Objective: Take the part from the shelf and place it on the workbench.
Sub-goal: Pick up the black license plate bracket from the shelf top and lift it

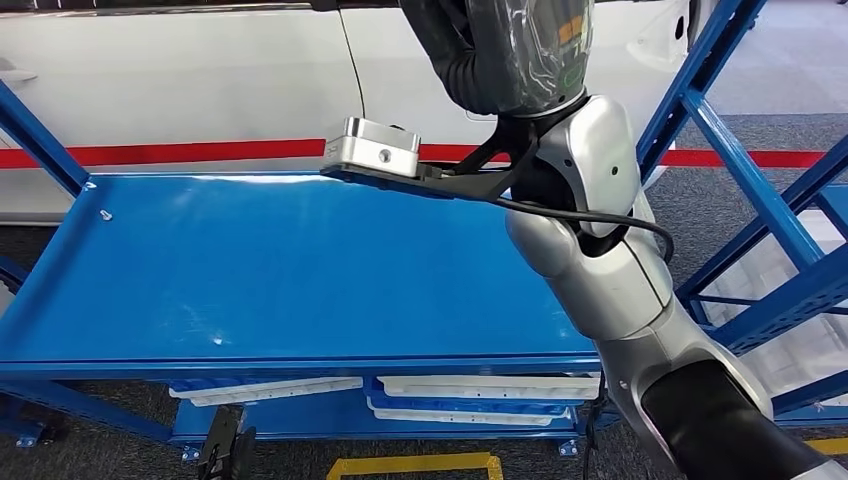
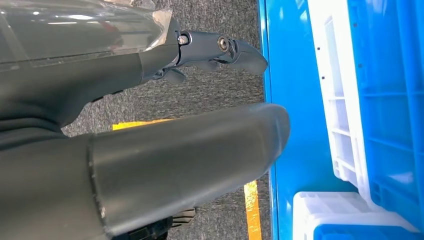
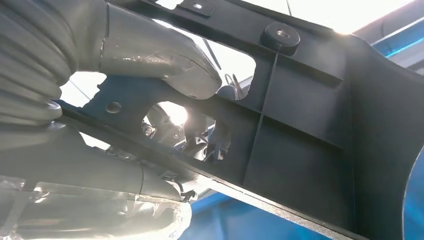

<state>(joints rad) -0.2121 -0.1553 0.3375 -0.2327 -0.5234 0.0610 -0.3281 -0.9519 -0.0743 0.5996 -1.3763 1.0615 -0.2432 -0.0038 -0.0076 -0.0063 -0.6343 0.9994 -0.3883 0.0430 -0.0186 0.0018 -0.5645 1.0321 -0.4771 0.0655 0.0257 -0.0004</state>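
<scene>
Hanging low beside the rack, the left hand (image 2: pixel 150 165), thick grey thumb in front and darker fingers (image 2: pixel 220 50) curled loosely behind it, nothing between them. Just past it in the left wrist view, grey carpeted floor (image 2: pixel 210 97) with a strip of yellow tape (image 2: pixel 252 210), then the blue edge of the shelf unit (image 2: pixel 292 75) and white trays (image 2: pixel 340 130) stacked inside a blue crate (image 2: pixel 387 100).

Rising from the lower right of the head view, the silver right arm (image 1: pixel 600 250), a black cable looping off it. Clamped on the part (image 3: pixel 310 135) up close, the right hand (image 3: pixel 115 100) (thumb pressed on one face of the black ribbed plastic, fingers wrapped behind, seen through a cut-out). Backlit hard there, so finer detail of the grip cannot be made out.

Carried above the blue workbench top (image 1: pixel 250 280), over its far edge, the right wrist camera on its mount: a flat black bracket with a silver metal block at its outer end, held roughly level and clear of the surface. Tucked beneath the bench top, white trays (image 1: pixel 480 390) on a lower blue level. Framing the right side, blue diagonal struts (image 1: pixel 720 110) of the rack. Beyond the bench, the side of a white car with a red stripe (image 1: pixel 200 152) running across it.
</scene>
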